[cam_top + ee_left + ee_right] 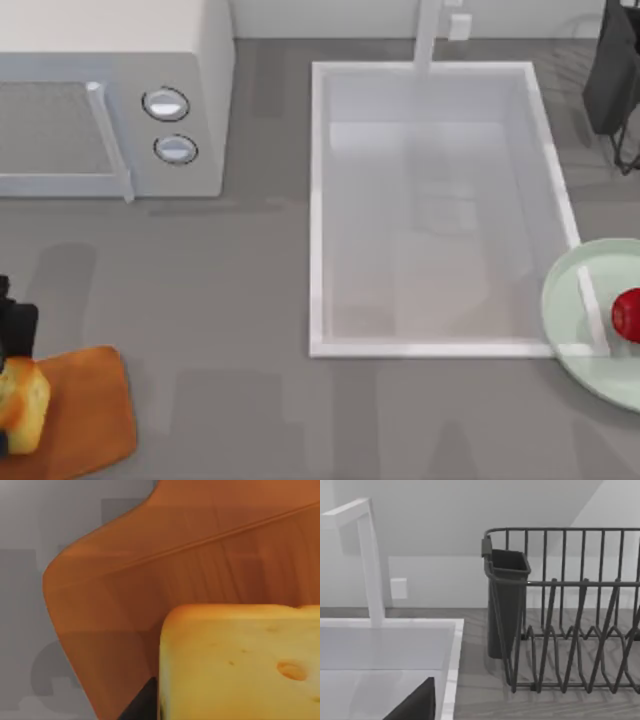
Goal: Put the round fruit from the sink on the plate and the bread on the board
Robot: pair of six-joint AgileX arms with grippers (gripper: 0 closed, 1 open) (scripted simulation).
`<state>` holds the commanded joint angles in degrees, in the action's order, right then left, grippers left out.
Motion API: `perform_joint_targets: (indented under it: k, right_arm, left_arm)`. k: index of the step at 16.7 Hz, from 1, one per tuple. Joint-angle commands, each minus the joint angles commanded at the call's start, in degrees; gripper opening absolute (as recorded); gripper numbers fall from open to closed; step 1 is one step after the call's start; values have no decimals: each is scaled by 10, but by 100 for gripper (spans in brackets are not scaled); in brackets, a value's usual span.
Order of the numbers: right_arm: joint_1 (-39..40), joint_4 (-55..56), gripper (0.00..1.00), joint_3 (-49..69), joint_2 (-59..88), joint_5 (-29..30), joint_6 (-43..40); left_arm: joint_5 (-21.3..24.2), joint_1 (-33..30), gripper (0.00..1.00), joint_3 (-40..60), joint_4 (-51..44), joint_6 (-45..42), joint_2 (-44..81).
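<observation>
**Now: bread over board, fruit on plate**

Left claw [8, 385], at the surface's left edge, pinches the blocky golden bread [24, 405] over the flat wooden board [85, 410]. Glossy red fruit [627, 314] sits on the mint plate [575, 330], right of the white sink [316, 200]. Right claw's state: cannot tell.

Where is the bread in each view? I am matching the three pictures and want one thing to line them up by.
Top view: the bread sits at the left edge, on the board, with the left pincer at it.
Left wrist view: the bread is close up, over the board.
Right wrist view: not in it; the sink and a dish rack are there.
Shared landmark: the board, for the top and left wrist views.
</observation>
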<state>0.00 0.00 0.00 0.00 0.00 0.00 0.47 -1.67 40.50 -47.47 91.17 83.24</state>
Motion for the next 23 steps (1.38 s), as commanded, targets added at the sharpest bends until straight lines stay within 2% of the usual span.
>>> perform_joint_targets:
  k: [6, 17, 20, 23]
  right_arm:
    - [0, 0, 100, 0, 0, 0, 0]
    - [0, 0, 100, 0, 0, 0, 0]
    - [0, 0, 100, 0, 0, 0, 0]
    - [0, 0, 100, 0, 0, 0, 0]
  left_arm:
    - [0, 0, 98, 0, 0, 0, 0]
    - [0, 0, 100, -1, 4, -5, -7]
    - [-1, 2, 100, -22, 35, -52, -53]
    - [-1, 3, 100, -66, 89, -149, -145]
